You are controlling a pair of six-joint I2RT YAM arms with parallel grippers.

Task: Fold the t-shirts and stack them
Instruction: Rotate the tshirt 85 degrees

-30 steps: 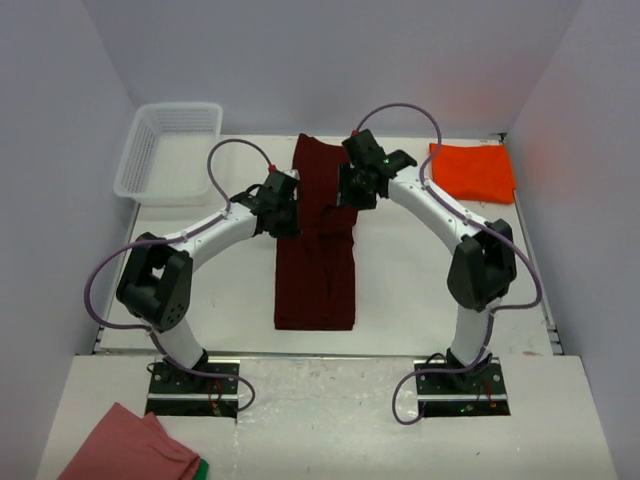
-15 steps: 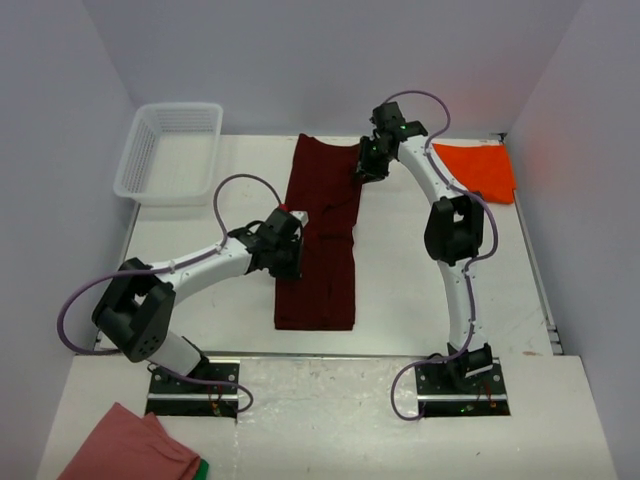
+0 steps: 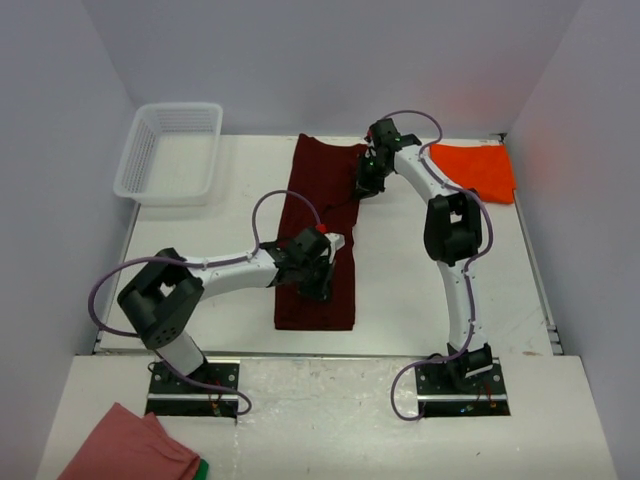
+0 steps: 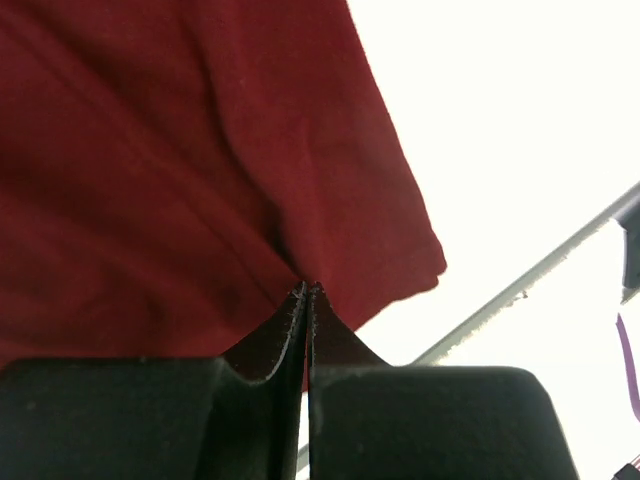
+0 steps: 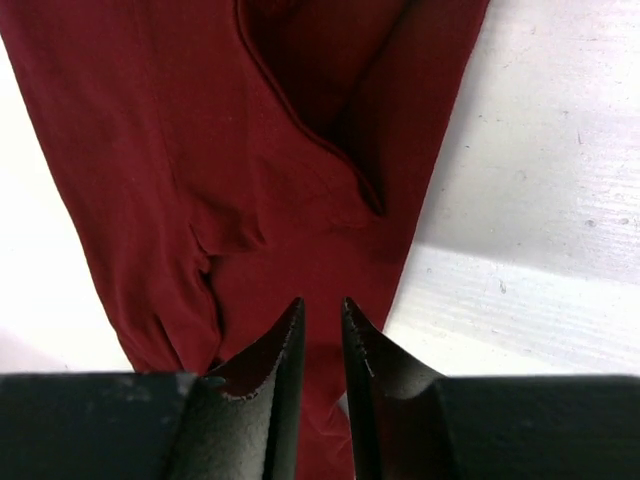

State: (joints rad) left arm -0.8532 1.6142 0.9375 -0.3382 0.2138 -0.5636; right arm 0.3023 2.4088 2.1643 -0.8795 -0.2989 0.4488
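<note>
The dark maroon t-shirt (image 3: 312,200) lies as a long narrow strip down the middle of the table, with a loose fold near its far right side. My left gripper (image 3: 322,284) is shut, its tips (image 4: 308,288) resting on the maroon fabric (image 4: 190,150) near the shirt's near right corner. My right gripper (image 3: 363,187) is at the shirt's far right edge. In the right wrist view its jaws (image 5: 322,303) stand a narrow gap apart just above the maroon fabric (image 5: 190,120). The orange-red t-shirt (image 3: 474,171) lies folded at the back right.
A white plastic basket (image 3: 170,150) stands at the back left. A salmon-pink cloth with a green edge (image 3: 130,452) lies on the near shelf by the left base. The table's front metal edge (image 4: 530,285) runs close to the left gripper. White walls enclose the table.
My left gripper has moved from the shirt's left edge toward its near right part. My right arm lowered at the far right edge of the shirt. The shirt's outline has barely changed.
</note>
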